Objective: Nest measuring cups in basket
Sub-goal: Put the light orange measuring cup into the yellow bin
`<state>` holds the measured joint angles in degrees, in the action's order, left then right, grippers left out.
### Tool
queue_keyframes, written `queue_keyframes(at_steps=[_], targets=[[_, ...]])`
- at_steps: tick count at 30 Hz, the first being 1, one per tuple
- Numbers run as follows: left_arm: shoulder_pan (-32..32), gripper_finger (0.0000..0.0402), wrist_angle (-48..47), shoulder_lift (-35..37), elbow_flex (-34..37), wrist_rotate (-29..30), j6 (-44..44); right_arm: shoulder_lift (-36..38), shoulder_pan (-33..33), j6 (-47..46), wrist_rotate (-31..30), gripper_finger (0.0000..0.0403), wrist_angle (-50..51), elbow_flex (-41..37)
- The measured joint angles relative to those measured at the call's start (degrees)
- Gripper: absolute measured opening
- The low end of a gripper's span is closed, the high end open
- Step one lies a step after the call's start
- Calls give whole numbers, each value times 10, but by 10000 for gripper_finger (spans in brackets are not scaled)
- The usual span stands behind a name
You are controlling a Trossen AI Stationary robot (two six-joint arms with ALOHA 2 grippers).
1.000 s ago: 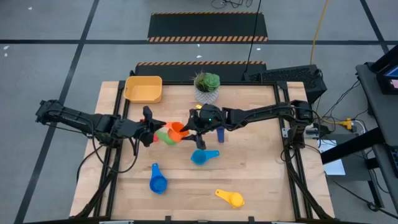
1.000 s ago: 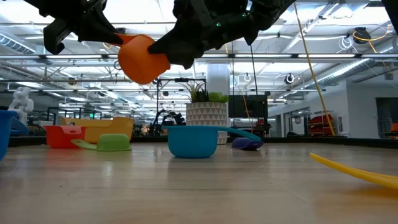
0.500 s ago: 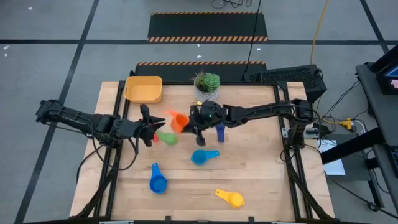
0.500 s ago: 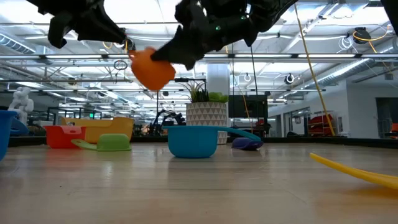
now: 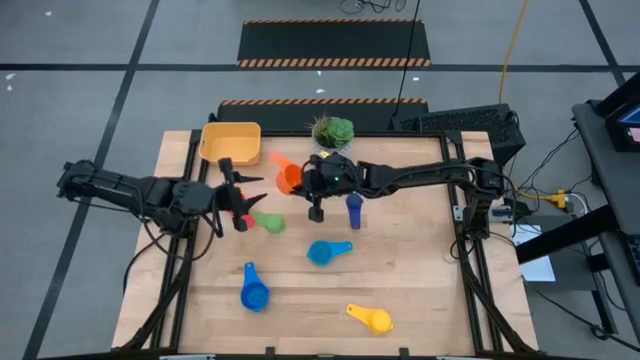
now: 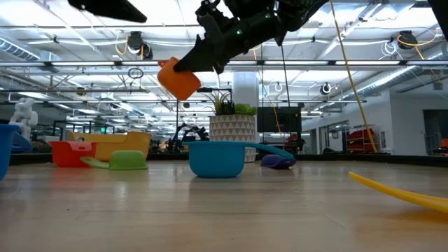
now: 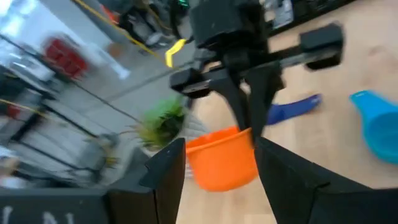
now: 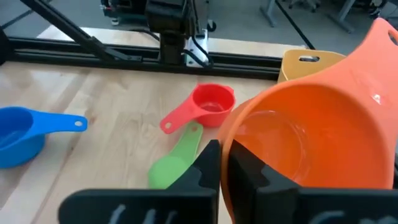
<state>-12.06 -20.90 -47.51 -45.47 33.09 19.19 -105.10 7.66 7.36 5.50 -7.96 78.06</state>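
The right gripper, pinching the orange measuring cup by its rim, has carried it toward the table's far side. The left gripper, fingers spread and empty, has let go; going back to the cup comes next.

Our wooden table carries the basket and plant pot beyond our grippers, with red, green and blue cups near them.

Basket at table's far-left corner — plant pot to its right.
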Motion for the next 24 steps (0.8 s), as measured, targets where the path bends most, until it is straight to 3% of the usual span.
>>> queue_keyframes(at_steps=[3,8,17,24], targets=[[29,190,-71,-34,-55,-56,-39,0,0,18,0,1,16,15],[69,194,-174,-115,-133,-95,-50,0,6,44,3,1,18,27],[100,229,-212,-233,-234,-171,34,0,6,75,21,2,49,28],[154,234,-261,-299,-256,-229,100,0,5,91,34,6,58,28]])
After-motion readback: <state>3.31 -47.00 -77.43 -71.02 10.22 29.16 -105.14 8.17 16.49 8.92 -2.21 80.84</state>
